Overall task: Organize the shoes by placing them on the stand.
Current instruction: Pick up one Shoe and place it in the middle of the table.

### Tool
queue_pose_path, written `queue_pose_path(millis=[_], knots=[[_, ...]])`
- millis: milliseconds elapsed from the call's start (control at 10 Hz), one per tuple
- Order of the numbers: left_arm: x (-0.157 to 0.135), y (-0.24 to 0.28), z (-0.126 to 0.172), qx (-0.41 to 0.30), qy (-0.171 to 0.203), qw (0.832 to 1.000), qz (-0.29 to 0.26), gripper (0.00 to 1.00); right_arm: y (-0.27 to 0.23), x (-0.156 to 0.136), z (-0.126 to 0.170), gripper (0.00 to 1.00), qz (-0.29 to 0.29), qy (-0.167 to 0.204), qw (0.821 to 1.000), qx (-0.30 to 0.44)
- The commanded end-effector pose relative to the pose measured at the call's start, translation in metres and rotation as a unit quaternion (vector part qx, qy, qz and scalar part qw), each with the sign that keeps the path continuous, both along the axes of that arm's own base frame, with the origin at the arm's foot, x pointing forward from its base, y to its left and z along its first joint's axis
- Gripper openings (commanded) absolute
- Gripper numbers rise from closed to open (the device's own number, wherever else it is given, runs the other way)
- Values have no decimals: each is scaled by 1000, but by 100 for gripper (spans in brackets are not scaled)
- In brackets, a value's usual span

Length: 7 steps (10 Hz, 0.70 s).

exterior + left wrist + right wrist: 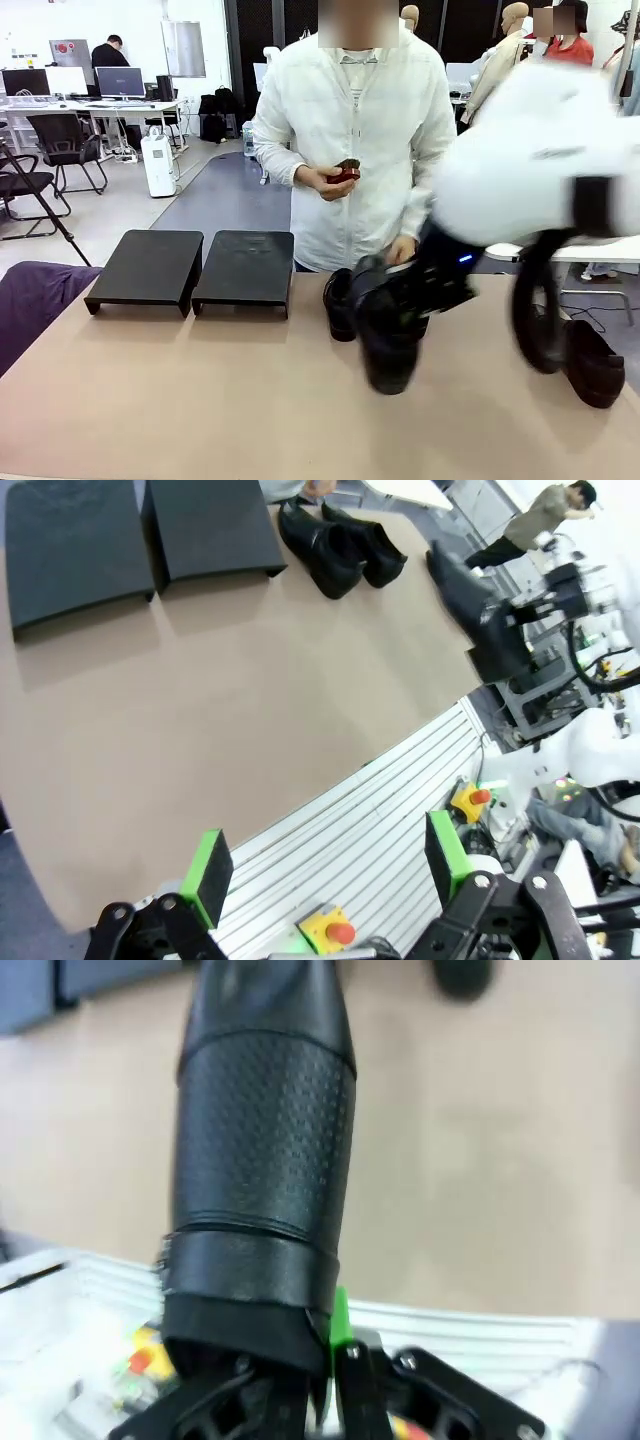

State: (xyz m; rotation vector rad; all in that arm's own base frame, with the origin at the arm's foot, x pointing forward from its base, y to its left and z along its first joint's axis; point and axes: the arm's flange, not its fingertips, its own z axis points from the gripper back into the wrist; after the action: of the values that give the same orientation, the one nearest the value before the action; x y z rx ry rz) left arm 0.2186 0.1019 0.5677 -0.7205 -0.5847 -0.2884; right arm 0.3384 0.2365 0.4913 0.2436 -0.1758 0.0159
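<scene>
Two matte-black stands (145, 265) (245, 265) sit side by side at the far left of the table, both bare on top; they also appear in the left wrist view (70, 540) (215, 530). My right gripper (405, 300) is shut on a black shiny shoe (388, 345), which hangs blurred above the table's middle. In the right wrist view, that shoe (265, 1140) is clamped beside a green pad (338, 1325). Two shoes (320, 550) (368, 548) lie together near the person. Another shoe (595, 365) lies at the right. My left gripper (325, 865) is open over the table's near edge.
A person in a white shirt (350, 130) stands at the far side, holding a small dark red-brown object (345, 172). A purple cloth (30, 300) lies at the table's left edge. The tan tabletop (200, 390) in front of the stands is bare.
</scene>
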Motion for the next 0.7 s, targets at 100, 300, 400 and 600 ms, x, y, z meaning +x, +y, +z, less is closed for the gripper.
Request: queue_pose_path(millis=[100, 300, 400, 600], knots=[[-1, -1, -2, -5, -8, 1000, -7, 100, 54, 72, -51, 0, 24, 44, 998, 29], [-1, -1, -2, -5, -8, 1000, -7, 100, 83, 95, -100, 0, 24, 87, 995, 53], [-1, -1, -2, -5, -8, 1000, -7, 100, 89, 101, -116, 0, 21, 107, 993, 49], [-1, -1, -2, -5, -8, 1000, -7, 100, 88, 106, -139, 0, 13, 127, 991, 42]])
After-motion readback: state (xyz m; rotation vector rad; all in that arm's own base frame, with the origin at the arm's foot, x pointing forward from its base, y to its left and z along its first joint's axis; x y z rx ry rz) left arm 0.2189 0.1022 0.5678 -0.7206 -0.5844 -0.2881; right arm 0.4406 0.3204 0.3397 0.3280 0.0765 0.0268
